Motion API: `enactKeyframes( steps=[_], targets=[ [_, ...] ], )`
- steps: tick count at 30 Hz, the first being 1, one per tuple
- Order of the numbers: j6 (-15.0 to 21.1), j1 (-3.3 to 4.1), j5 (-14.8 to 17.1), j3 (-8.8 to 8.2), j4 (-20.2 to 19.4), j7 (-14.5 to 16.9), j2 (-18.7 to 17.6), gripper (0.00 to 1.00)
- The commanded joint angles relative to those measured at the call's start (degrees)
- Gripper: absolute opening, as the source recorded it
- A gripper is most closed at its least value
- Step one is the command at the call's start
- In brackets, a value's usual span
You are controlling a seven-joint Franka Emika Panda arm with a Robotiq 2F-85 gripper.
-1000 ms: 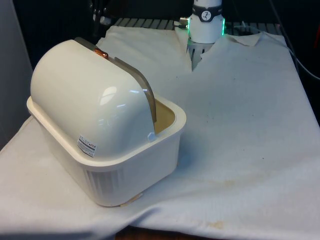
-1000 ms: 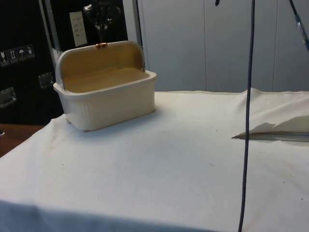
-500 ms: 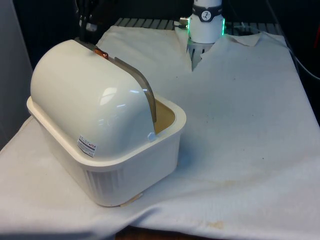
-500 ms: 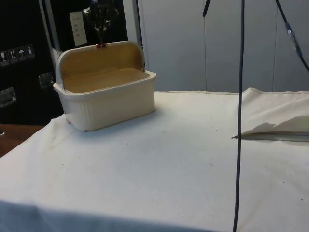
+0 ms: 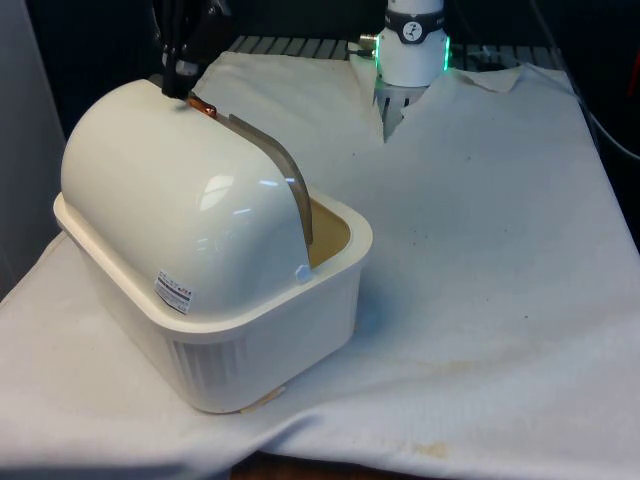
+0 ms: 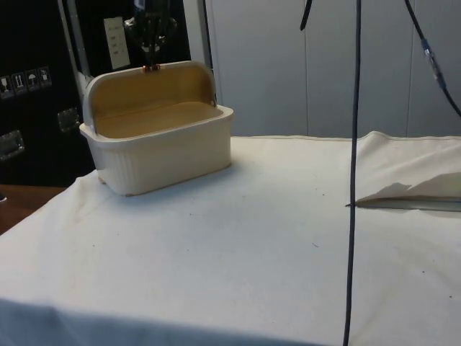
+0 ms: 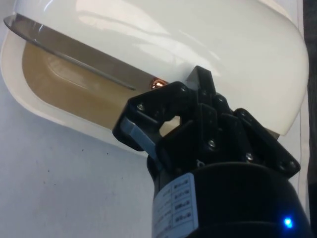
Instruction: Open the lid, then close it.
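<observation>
A cream bread box [image 5: 215, 300] stood on the cloth-covered counter [image 5: 480, 250], its domed lid [image 5: 180, 200] rolled back and the tan interior [image 6: 155, 112] exposed. The black gripper [image 5: 180, 75] hung at the top of the box, right at the small copper handle [image 5: 203, 106] on the lid's edge. In the wrist view the gripper [image 7: 166, 116] had its fingers closed together beside the copper handle [image 7: 157, 84]. A dark cable [image 6: 353, 173] hung well clear of the box.
</observation>
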State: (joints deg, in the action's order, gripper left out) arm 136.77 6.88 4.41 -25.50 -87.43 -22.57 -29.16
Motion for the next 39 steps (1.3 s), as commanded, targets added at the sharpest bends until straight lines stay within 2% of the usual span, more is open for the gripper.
enactKeyframes(
  steps=[1,7,8,10,17,18,25,26,31,34,35,36,39],
  targets=[
    [-1.0,-0.17,0.2,0.11,0.6,0.2,-0.2,0.0],
    [-2.0,-0.11,-0.1,0.06,1.4,0.1,-1.0,0.0],
    [-1.1,0.0,-0.1,0.0,0.8,0.1,-0.6,0.0],
    [-2.4,0.0,-0.1,0.06,1.7,0.0,-1.4,0.0],
    [-3.4,0.29,-0.1,0.06,2.2,-0.2,-2.1,0.0],
    [-2.6,0.23,-0.1,0.0,1.9,0.1,-1.9,0.0],
    [-5.6,0.4,0.1,0.17,2.7,0.0,-1.8,0.0],
    [-4.7,0.4,-0.2,0.0,2.6,0.1,-1.9,0.0],
    [-7.6,0.52,0.1,0.29,3.5,0.1,-1.6,0.0],
    [-9.2,0.34,0.4,0.4,4.2,0.4,-1.5,0.0],
    [-8.5,0.57,-0.1,0.11,4.2,0.1,-1.8,0.0],
    [-9.7,0.29,0.5,0.46,4.5,0.4,-1.6,0.0],
    [-11.0,0.29,0.6,0.52,5.2,0.5,-1.7,0.0]
  ],
)
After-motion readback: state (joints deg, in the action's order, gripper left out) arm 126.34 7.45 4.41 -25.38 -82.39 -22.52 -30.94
